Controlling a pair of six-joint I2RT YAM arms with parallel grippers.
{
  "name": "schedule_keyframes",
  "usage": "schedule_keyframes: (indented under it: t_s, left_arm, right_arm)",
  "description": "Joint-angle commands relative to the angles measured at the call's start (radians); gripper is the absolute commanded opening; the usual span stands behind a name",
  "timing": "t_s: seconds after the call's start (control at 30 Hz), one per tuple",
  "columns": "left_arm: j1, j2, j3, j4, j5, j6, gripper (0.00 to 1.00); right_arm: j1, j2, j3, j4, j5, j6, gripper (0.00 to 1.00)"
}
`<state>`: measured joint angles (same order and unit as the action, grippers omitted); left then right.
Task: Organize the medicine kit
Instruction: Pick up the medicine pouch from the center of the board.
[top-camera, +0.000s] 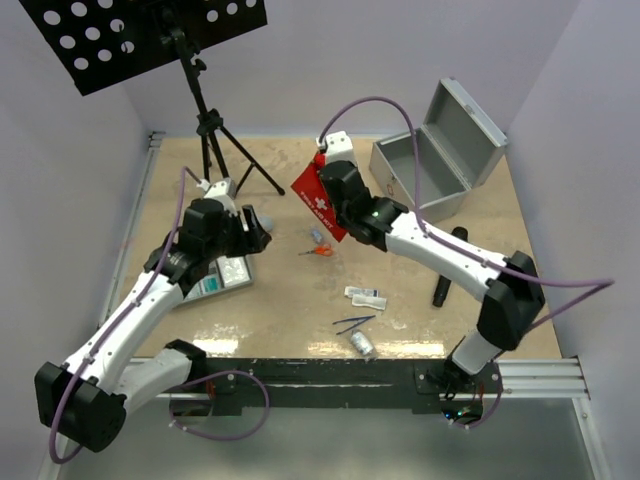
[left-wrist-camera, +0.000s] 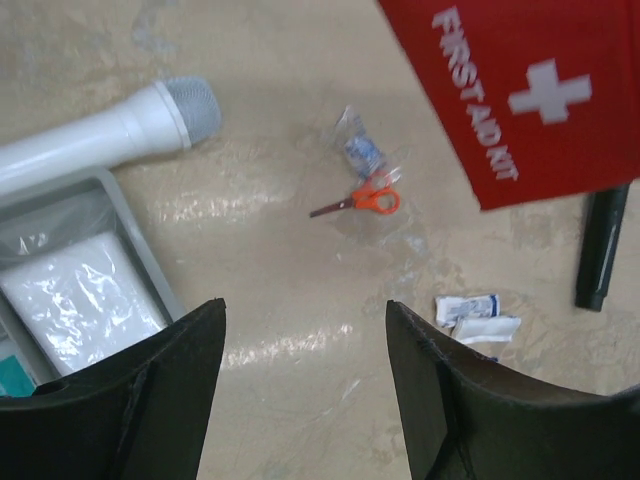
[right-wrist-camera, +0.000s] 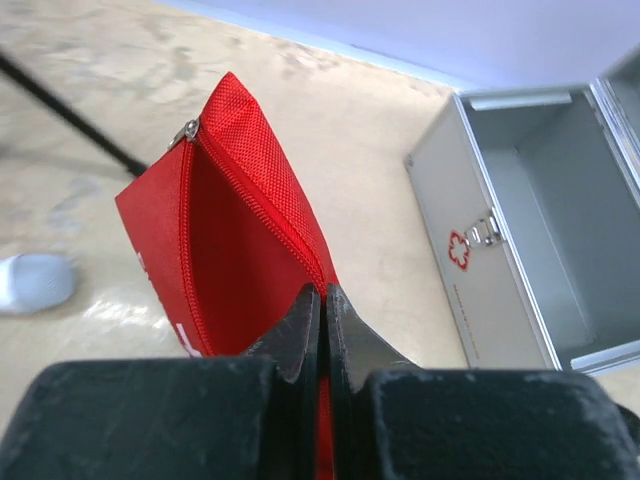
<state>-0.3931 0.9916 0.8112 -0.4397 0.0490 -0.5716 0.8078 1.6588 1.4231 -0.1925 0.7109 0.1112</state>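
Most supplies (top-camera: 366, 296) lie loose mid-frame, the case (top-camera: 462, 125) at upper right sits empty; my right gripper (right-wrist-camera: 322, 302) pinches the pouch (right-wrist-camera: 240, 220), my left gripper (left-wrist-camera: 305, 335) gapes wide.

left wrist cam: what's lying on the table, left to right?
Grey tray → orange scissors → white packets → black pen-shaped stick. Left out: the white grey-tipped device overlaps the tray, and the red first aid pouch spans the right half.
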Motion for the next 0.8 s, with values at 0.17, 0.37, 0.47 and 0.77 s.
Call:
schedule_keyframes:
  t_s: [0.17,0.37,0.47,0.77]
  left_arm:
    - [0.005,-0.064,0.244,-0.066,-0.112,0.088,0.70]
    - [0.016,-0.131,0.293,-0.013,-0.028,0.130,0.71]
    - [0.017,-0.146,0.298,0.041,0.127,0.167,0.71]
    - [0.019,-0.177,0.270,0.147,0.400,0.249,0.78]
  right_arm:
    - [0.191,-0.312,-0.177,0.108,-0.218,-0.238,0.00]
    - [0.246,-0.479,-0.300,0.159,-0.375,-0.364,0.00]
    - [0.257,-0.566,-0.372,0.214,-0.435,-0.416,0.00]
    - [0.295,-0.620,-0.429,0.205,-0.465,-0.553,0.00]
